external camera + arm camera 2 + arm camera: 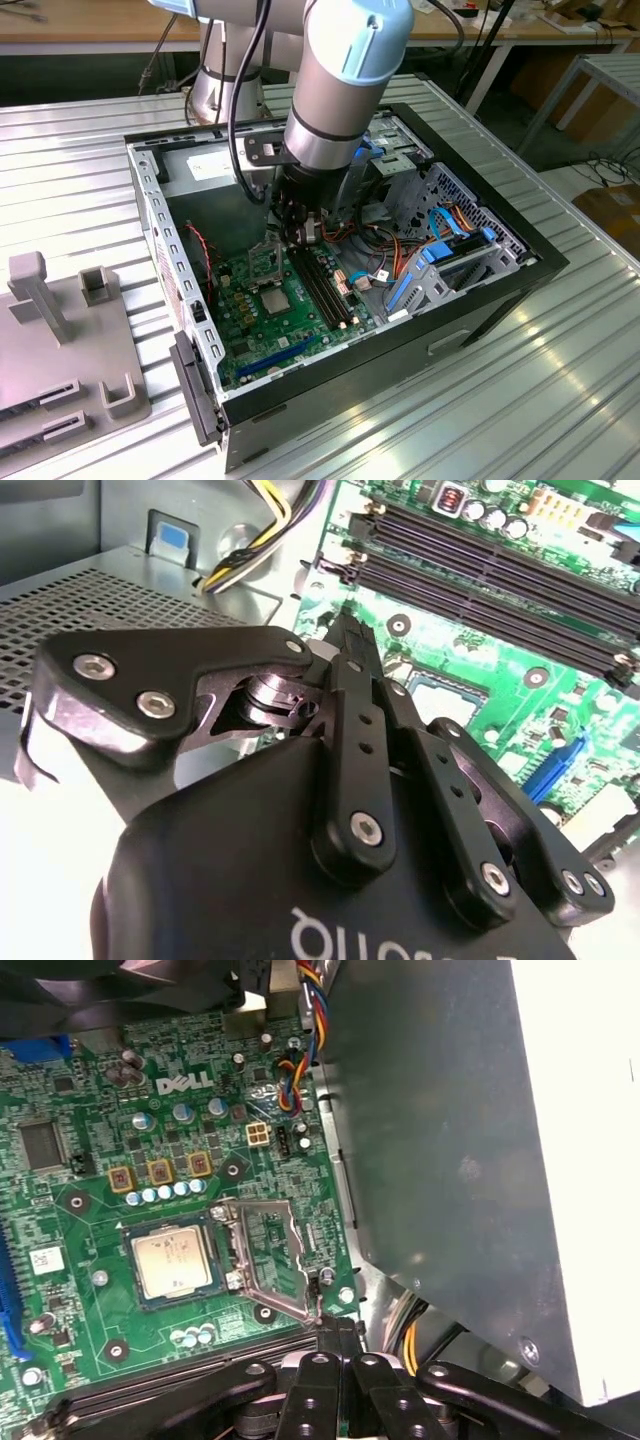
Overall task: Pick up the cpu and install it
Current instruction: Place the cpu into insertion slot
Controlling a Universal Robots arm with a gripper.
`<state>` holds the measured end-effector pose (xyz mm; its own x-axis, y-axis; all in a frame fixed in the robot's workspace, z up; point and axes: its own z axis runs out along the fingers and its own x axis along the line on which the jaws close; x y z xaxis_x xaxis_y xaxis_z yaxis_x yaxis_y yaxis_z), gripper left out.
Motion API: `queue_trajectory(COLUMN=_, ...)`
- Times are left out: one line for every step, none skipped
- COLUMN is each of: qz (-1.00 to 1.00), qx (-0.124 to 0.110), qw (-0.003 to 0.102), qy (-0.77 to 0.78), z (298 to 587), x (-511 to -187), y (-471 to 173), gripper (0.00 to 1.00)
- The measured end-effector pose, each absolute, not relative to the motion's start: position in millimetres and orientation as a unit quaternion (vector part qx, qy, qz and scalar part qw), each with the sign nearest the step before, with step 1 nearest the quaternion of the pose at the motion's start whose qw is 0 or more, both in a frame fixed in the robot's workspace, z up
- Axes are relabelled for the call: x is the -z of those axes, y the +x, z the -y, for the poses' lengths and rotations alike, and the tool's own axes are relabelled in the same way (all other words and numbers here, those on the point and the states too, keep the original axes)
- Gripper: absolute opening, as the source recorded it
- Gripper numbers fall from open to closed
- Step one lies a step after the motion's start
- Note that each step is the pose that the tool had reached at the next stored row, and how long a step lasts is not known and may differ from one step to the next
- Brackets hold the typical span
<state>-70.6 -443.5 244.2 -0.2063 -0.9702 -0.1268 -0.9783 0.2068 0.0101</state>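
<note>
Hanging inside the open computer case, the claw has its black fingers pressed together with nothing between them; both wrist views show the two tips meeting. In the first wrist view those tips sit just at the corner of the raised metal socket lid, which stands swung up off the socket frame. Whether a tip actually touches the lid cannot be told. The second wrist view shows the same joined tips above the green motherboard, close to the edge of the long black memory slots.

Just beside the lifted lid, the cpu lies flat in the socket, its dull silver top facing up and uncovered; it also shows in the exterior view and, partly hidden by the fingers, in the second wrist view.

Farther out, yellow and coloured cables run along the grey power supply box. In the exterior view the case rests on a ribbed metal bench, and a grey fixture block stands on the bench at the exterior view's left.
</note>
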Motion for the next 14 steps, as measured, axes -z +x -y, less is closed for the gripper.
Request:
queue_trajectory(qz=-0.776, qx=-0.042, qw=0.045, qy=-0.628, z=443.5, x=-244.6, y=-70.7, gripper=0.11)
queue_trajectory(qz=-0.776, qx=-0.041, qw=0.044, qy=-0.628, z=443.5, x=-245.1, y=-70.7, gripper=0.11)
queue_trajectory(qz=-0.776, qx=-0.04, qw=0.043, qy=-0.629, z=443.5, x=-245.9, y=-70.7, gripper=0.11)
queue_trajectory(qz=-0.776, qx=-0.039, qw=0.042, qy=-0.629, z=443.4, x=-246.6, y=-70.7, gripper=0.11)
queue_trajectory(qz=-0.776, qx=-0.038, qw=0.041, qy=-0.629, z=443.2, x=-247.2, y=-70.7, gripper=0.11)
queue_trajectory(qz=-0.776, qx=-0.037, qw=0.04, qy=-0.629, z=443.2, x=-247.9, y=-70.7, gripper=0.11)
queue_trajectory(qz=-0.776, qx=-0.036, qw=0.04, qy=-0.629, z=443.1, x=-248.5, y=-70.7, gripper=0.11)
queue_trajectory(qz=-0.776, qx=-0.035, qw=0.039, qy=-0.629, z=443.0, x=-249.2, y=-70.7, gripper=0.11)
queue_trajectory(qz=-0.776, qx=-0.035, qw=0.039, qy=-0.629, z=442.9, x=-249.9, y=-70.7, gripper=0.11)
queue_trajectory(qz=-0.776, qx=-0.034, qw=0.038, qy=-0.629, z=442.9, x=-250.4, y=-70.7, gripper=0.11)
queue_trajectory(qz=-0.776, qx=-0.033, qw=0.037, qy=-0.629, z=442.8, x=-251.9, y=-70.8, gripper=0.11)
queue_trajectory(qz=-0.776, qx=-0.032, qw=0.036, qy=-0.629, z=442.7, x=-253.1, y=-70.8, gripper=0.11)
queue_trajectory(qz=-0.776, qx=-0.032, qw=0.036, qy=-0.629, z=442.7, x=-253.6, y=-70.9, gripper=0.11)
queue_trajectory(qz=-0.776, qx=-0.032, qw=0.036, qy=-0.629, z=442.7, x=-253.9, y=-71.0, gripper=0.11)
